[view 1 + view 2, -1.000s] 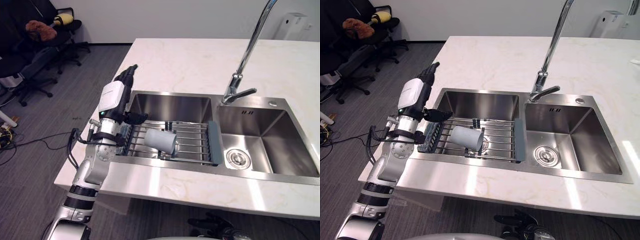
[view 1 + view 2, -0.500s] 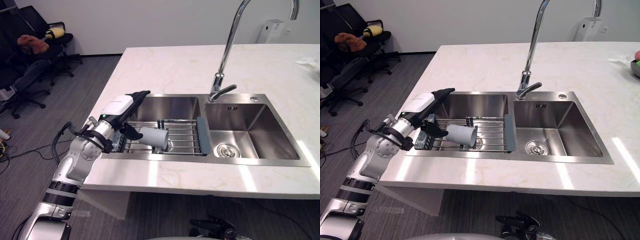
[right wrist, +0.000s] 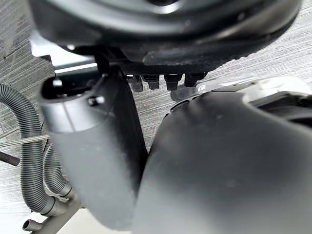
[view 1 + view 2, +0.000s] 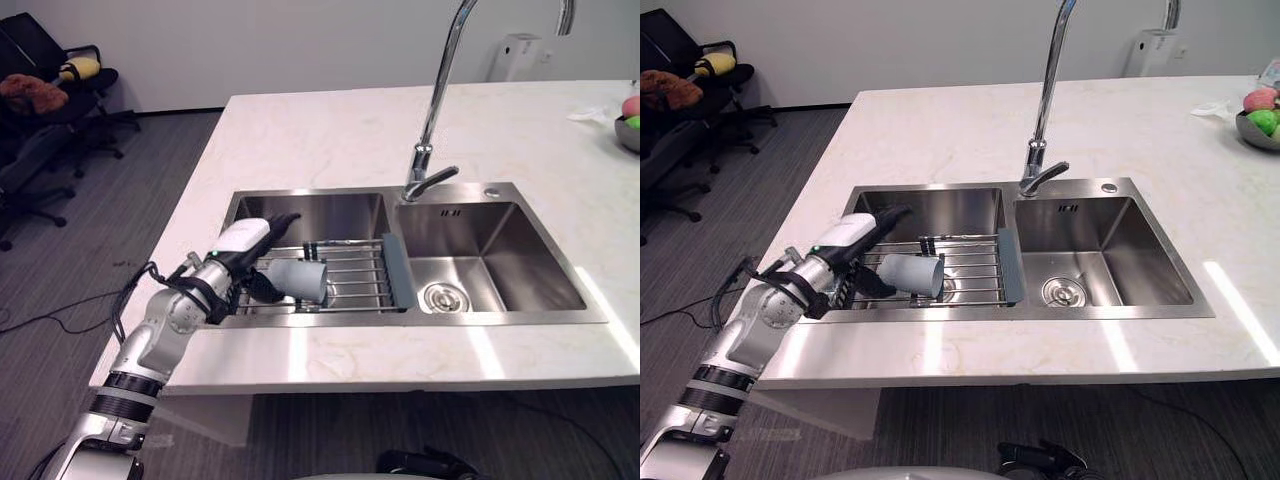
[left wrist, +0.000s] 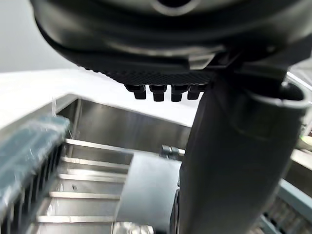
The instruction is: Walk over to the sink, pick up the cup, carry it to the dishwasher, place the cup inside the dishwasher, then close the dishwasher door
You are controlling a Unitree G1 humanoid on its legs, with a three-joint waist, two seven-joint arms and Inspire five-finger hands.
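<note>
Left hand point(image 4: 243, 252) reaches with straight, unclenched fingers over the drying rack point(image 4: 355, 275) in the left basin of the sink point(image 4: 330, 212), thumb just beside the grey cup point(image 4: 299, 281) lying on its side there, which looks light, stiff and possibly wet-slippery, best wrapped around mid-barrel, while the right hand point(image 3: 165, 44) hangs relaxed.

Finding: no text, label, number or sign is legible. One small dark marking point(image 4: 450, 213) stands on the back wall of the right basin point(image 4: 540, 265) of the sink point(image 4: 500, 317); too small to read.
</note>
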